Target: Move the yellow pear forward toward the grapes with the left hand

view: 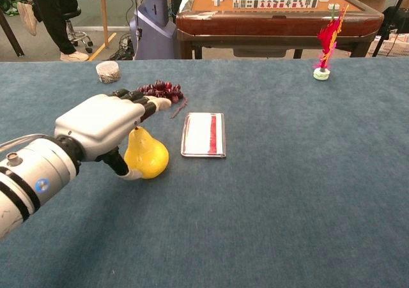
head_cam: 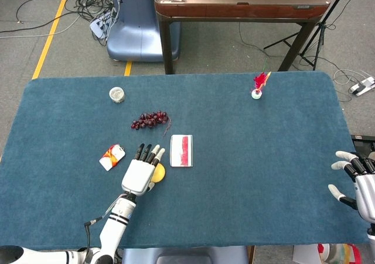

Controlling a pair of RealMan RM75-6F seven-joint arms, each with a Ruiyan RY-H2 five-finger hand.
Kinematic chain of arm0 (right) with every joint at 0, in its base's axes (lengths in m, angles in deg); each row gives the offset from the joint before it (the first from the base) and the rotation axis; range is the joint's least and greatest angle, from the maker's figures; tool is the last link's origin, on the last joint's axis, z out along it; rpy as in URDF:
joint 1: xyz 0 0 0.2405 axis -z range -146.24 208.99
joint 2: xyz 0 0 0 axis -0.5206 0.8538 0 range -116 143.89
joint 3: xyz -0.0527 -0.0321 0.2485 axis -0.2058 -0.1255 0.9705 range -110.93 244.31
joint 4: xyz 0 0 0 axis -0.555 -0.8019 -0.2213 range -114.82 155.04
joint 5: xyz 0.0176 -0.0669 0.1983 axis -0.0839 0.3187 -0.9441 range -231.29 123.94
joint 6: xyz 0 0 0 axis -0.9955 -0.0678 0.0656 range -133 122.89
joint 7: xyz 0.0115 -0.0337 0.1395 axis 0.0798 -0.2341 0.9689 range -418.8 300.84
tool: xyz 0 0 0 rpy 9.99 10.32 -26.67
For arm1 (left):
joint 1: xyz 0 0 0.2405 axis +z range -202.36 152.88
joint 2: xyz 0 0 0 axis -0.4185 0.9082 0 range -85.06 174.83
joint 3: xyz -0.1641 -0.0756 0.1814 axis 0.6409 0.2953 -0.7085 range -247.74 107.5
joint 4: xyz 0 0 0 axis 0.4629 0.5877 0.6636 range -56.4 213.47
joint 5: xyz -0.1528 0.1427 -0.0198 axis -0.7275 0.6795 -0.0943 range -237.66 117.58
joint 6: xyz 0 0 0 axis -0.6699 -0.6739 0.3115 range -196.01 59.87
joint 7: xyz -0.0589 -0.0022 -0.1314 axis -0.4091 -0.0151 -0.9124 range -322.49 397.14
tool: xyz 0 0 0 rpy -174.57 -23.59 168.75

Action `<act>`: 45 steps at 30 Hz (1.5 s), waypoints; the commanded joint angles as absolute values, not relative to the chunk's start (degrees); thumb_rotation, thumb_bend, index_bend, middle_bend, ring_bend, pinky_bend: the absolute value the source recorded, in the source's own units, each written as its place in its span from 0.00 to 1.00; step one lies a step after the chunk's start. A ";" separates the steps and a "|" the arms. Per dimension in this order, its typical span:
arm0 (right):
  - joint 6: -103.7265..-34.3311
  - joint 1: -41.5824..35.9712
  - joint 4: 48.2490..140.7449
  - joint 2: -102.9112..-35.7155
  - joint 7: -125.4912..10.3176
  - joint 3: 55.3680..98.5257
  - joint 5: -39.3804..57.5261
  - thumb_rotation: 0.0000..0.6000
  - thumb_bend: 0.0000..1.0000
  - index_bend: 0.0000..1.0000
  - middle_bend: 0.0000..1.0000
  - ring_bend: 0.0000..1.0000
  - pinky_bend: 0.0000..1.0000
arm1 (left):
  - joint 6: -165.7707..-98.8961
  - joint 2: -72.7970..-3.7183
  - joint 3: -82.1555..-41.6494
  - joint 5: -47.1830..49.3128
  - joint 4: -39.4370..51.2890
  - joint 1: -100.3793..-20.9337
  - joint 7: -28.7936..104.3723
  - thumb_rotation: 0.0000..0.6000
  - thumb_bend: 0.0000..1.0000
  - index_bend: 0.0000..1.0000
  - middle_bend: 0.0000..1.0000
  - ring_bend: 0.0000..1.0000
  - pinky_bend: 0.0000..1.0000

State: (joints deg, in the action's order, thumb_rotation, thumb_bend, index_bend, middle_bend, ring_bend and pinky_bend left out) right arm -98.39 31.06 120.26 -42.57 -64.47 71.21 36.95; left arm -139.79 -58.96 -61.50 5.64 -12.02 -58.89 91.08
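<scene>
Left hand on the pear, grapes just ahead!

Your left hand (view: 102, 125) lies palm-down over the yellow pear (view: 146, 158), fingers stretched forward and thumb hooked under its near side, so you're cupping it against the blue tabletop (view: 287, 192) rather than lifting it. The pear stands upright, stem end up, near the grapes (view: 160, 89), with your fingertips reaching close to the bunch. Just right of the pear lies a white card with a red stripe (view: 204, 135). From the head view, a small red-and-white packet (head_cam: 112, 156) sits left of your hand. Your right hand (head_cam: 358, 182) is released, fingers spread, at the far right tabletop edge.
</scene>
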 commanded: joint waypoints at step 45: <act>-99.06 31.48 120.52 -42.12 -63.68 71.41 37.29 1.00 0.10 0.46 0.30 0.22 0.33 | -141.73 -58.72 -60.85 -1.21 -15.97 -63.59 96.33 1.00 0.00 0.00 0.00 0.00 0.00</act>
State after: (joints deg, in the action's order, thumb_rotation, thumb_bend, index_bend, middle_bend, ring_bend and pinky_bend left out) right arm -99.08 31.48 120.53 -42.11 -63.66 71.41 37.29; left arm -141.79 -58.60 -60.92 -1.10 -16.05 -63.49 96.25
